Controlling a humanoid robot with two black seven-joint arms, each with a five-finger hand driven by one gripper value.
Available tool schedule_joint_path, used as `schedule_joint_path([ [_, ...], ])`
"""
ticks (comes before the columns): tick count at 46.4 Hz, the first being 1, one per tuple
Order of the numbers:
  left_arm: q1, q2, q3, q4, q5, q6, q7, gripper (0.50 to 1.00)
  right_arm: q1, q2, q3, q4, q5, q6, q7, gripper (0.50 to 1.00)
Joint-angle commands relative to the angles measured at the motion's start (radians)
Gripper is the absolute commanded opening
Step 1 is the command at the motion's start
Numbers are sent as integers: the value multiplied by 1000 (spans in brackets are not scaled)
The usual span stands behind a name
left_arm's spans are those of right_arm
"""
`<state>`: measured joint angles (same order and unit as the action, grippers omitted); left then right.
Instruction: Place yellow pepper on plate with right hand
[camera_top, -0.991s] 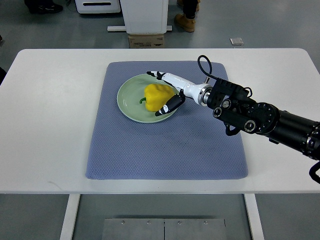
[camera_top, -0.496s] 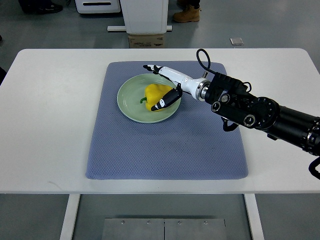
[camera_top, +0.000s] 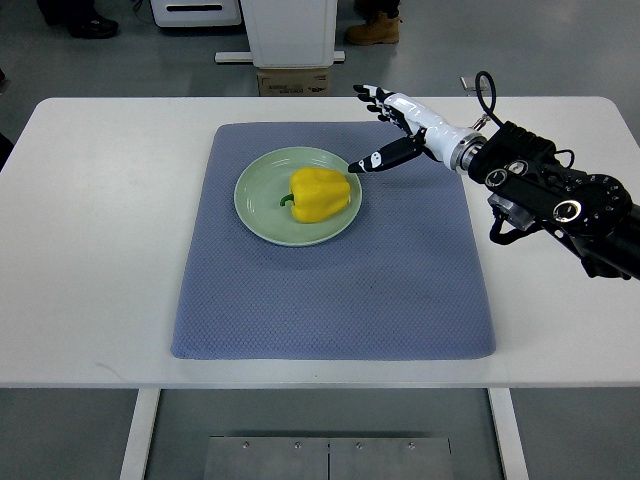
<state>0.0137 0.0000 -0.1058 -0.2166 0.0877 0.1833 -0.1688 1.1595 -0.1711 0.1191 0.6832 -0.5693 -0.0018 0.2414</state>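
One yellow pepper (camera_top: 321, 194) lies on the green plate (camera_top: 258, 206), which sits on the blue mat (camera_top: 330, 290). Right hand (camera_top: 398, 133), at the pepper's two o'clock, is empty, fingers spread wide, clear of it.

The right arm reaches in from the right, its hand (camera_top: 398, 133) raised far-centre, fingers spread, holding nothing
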Motion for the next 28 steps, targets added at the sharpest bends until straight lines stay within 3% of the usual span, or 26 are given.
schedule_joint_path([
  [1,0,0,0,0,0,1,0,1000,-26,-14,66,-2,2,0,-14,995],
  [28,0,0,0,0,0,1,0,1000,-188,-22,482,-31,0,-12,-105,995],
])
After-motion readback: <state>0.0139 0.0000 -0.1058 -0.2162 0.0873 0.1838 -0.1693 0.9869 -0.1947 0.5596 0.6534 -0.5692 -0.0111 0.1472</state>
